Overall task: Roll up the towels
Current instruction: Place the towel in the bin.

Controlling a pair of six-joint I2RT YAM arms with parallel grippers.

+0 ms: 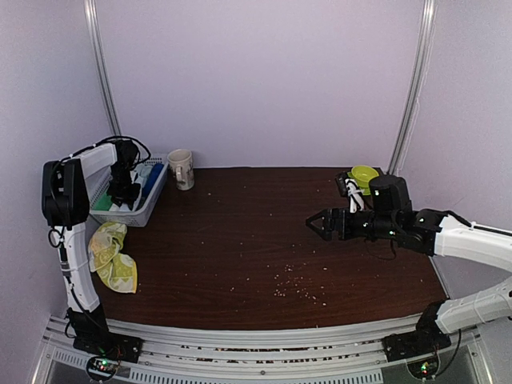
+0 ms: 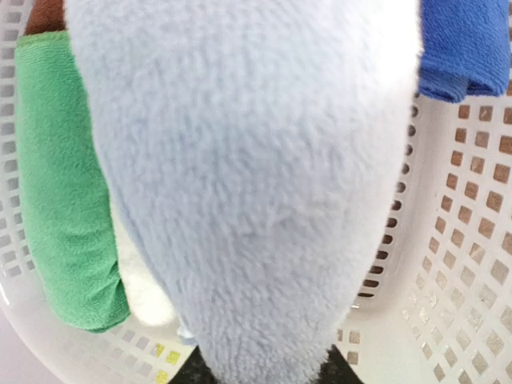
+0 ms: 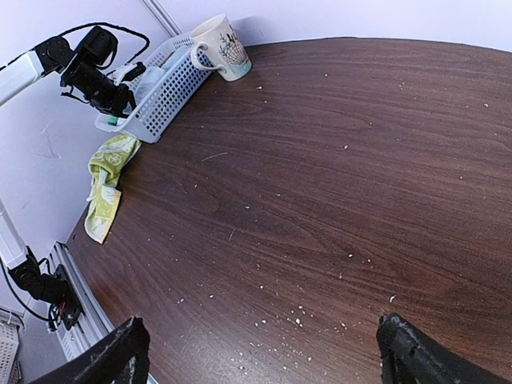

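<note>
The pale blue-white towel (image 2: 248, 176) fills the left wrist view, hanging over the inside of the white basket (image 2: 464, 240). My left gripper (image 2: 264, 372) is shut on its near end, and only the dark fingertips (image 2: 192, 374) show past the cloth. Seen from above, that gripper (image 1: 124, 192) reaches down into the basket (image 1: 152, 210) at the table's back left. The yellow-green towel (image 1: 112, 256) lies crumpled on the table's left edge, in front of the basket. My right gripper (image 1: 320, 224) hovers open over the table's right side with nothing between its fingers (image 3: 120, 356).
A folded green cloth (image 2: 64, 184) and a dark blue cloth (image 2: 464, 48) lie in the basket beside the towel. A mug (image 1: 182, 168) stands just right of the basket. A green bowl (image 1: 364, 174) sits at the back right. Small white crumbs (image 1: 292, 284) dot the brown table.
</note>
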